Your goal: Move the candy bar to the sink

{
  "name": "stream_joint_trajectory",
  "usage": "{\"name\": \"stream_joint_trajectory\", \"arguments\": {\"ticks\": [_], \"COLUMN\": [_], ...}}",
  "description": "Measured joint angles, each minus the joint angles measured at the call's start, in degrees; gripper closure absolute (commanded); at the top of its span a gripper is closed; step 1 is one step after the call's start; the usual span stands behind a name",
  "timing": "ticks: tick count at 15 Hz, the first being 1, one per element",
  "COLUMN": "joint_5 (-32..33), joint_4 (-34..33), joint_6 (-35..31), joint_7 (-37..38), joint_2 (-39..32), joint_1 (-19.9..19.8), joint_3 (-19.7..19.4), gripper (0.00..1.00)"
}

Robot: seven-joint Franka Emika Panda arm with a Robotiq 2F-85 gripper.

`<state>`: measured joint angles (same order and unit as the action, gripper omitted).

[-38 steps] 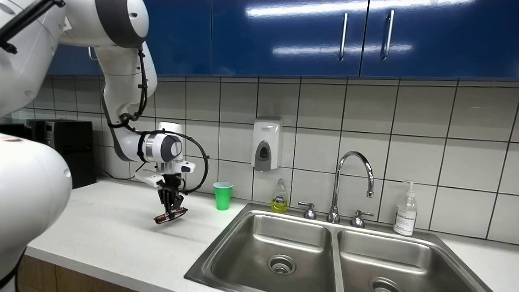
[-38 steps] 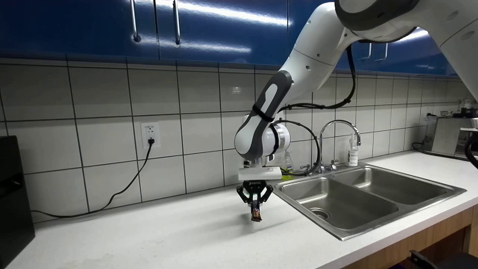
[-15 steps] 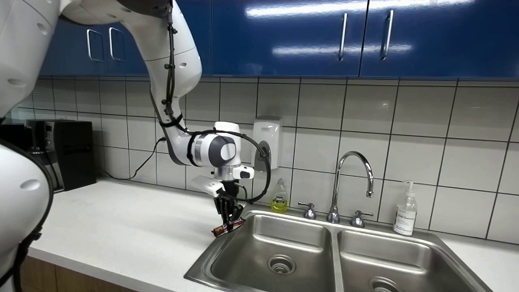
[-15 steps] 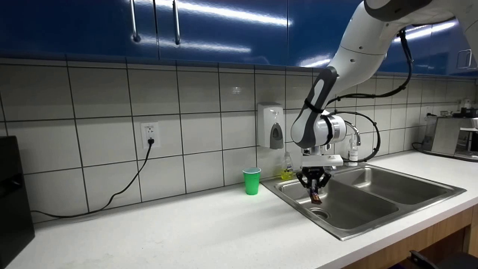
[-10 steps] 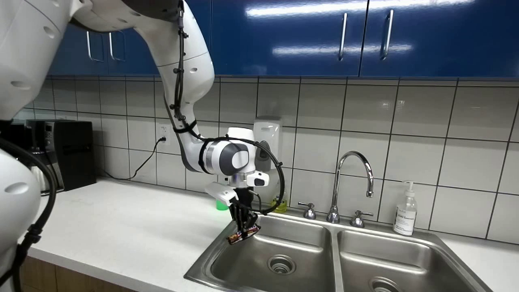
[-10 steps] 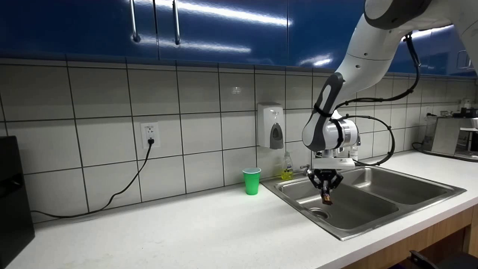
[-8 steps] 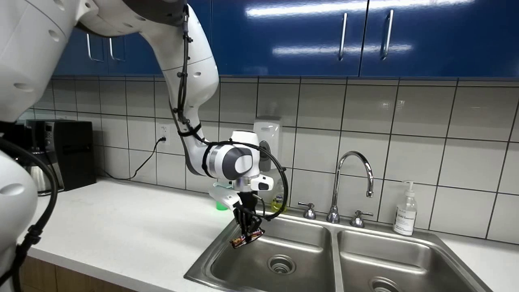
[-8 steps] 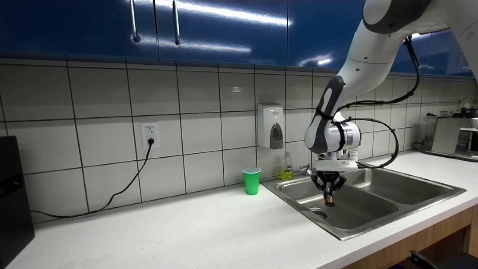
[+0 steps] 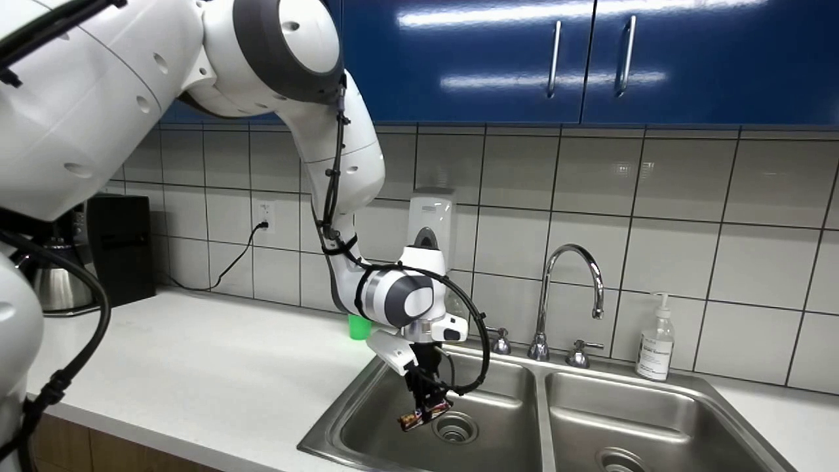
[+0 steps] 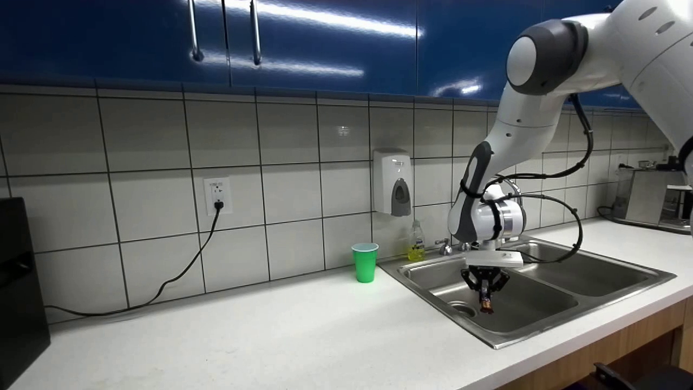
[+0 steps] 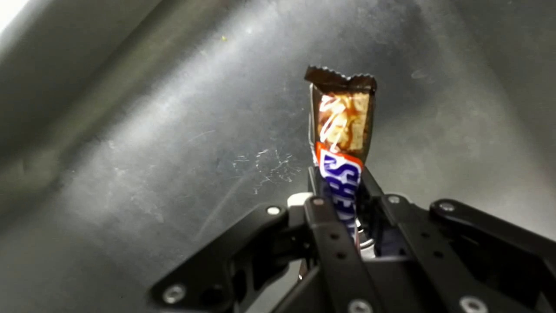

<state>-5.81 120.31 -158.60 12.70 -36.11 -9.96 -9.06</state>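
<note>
End effector (image 11: pixel 343 191): its fingers (image 11: pixel 371 191) are drawn together as far as the bar allows, one being seen along each long side. The hold is judged firm.

Snickers bar (image 11: pixel 341 130): so identified from the part-hidden lettering. It is held between the fingertips, with its long axis laid crosswise to the squeeze and both ends left projecting. Whether it is level cannot be told.

Basin (image 9: pixel 491 419), stainless steel, on the side of the green cup (image 10: pixel 365 265): placed under the bar. No contact between bar and basin floor is seen. On this vertical gap the coming move is judged to turn; its depth cannot be read, so a lowering before the fingers are parted is advised, lest the bar bounce or skid.

Drain (image 9: pixel 457 429), round: seen just beside the bar in both exterior views.

Double-basin sink (image 9: pixel 321 438): the bar is seen within its rim. Transport is judged nearly complete, set-down and release being left.

Green cup: stood on the surface (image 10: pixel 216 346) near the sink, apart from the bar.

Wall soap dispenser (image 10: pixel 391 173): fixed to the tiles beyond.
</note>
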Motion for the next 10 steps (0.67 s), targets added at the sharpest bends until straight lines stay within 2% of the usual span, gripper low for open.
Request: {"name": "stream_joint_trajectory", "arguments": {"ticks": [5,10], "joint_5": [-0.7,-0.7], "joint_4": [-7.3,-12.6], "joint_6": [-0.1,-0.1], "joint_7": [-1.3,-1.3], "joint_2": [-8.1,-14.2], "joint_1": [-2.3,-2.7], "joint_3": [0.3,0.2], "gripper": [0.95,0.95]}}
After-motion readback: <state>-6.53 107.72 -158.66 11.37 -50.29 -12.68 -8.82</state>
